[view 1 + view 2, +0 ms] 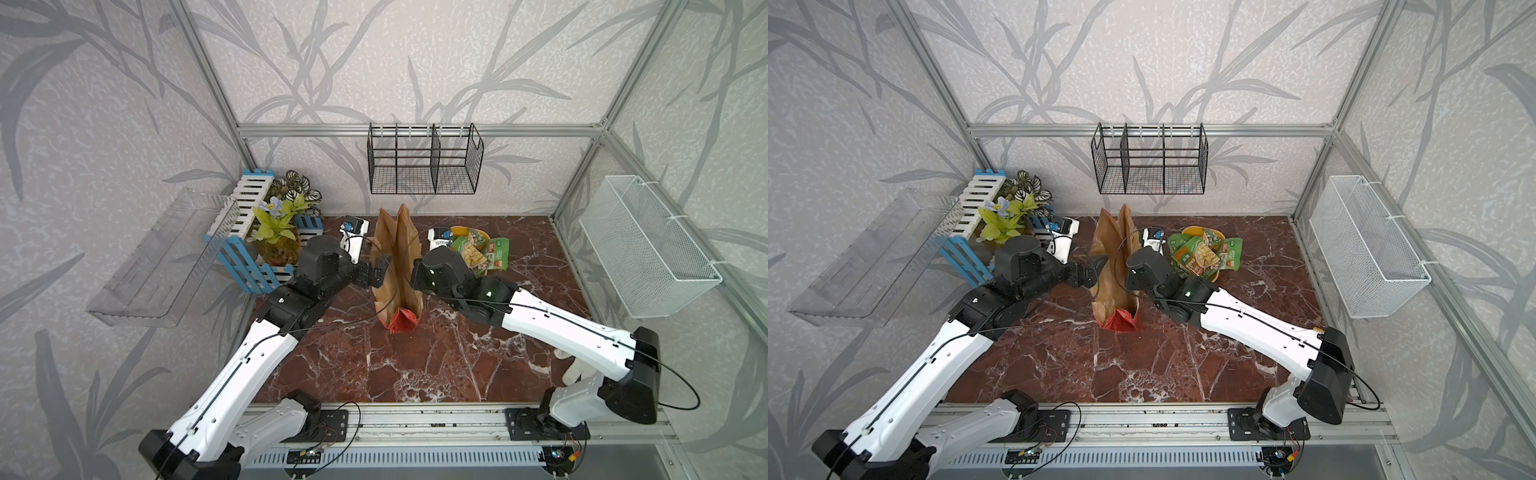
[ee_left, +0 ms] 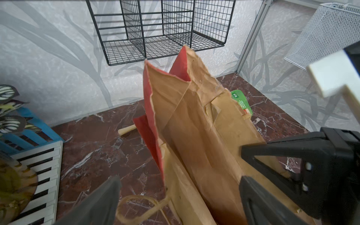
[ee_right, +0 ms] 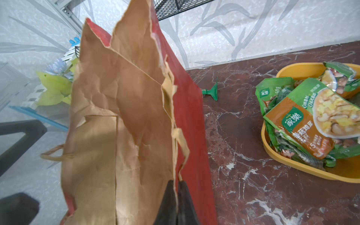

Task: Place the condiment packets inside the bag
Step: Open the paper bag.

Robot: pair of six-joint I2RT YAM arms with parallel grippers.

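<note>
A tall brown-and-red paper bag (image 1: 398, 266) stands open on the dark red marble table (image 1: 415, 365), between the left gripper (image 1: 381, 270) and the right gripper (image 1: 415, 274), both close against it. Green glossy condiment packets (image 1: 478, 251) lie heaped in a yellow plastic tub (image 1: 459, 230) nearby.

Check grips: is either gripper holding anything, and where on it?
Right gripper is shut on the tall red paper carrier bag, pinching the top edge of one wall. Left gripper open, holding nothing.
</note>
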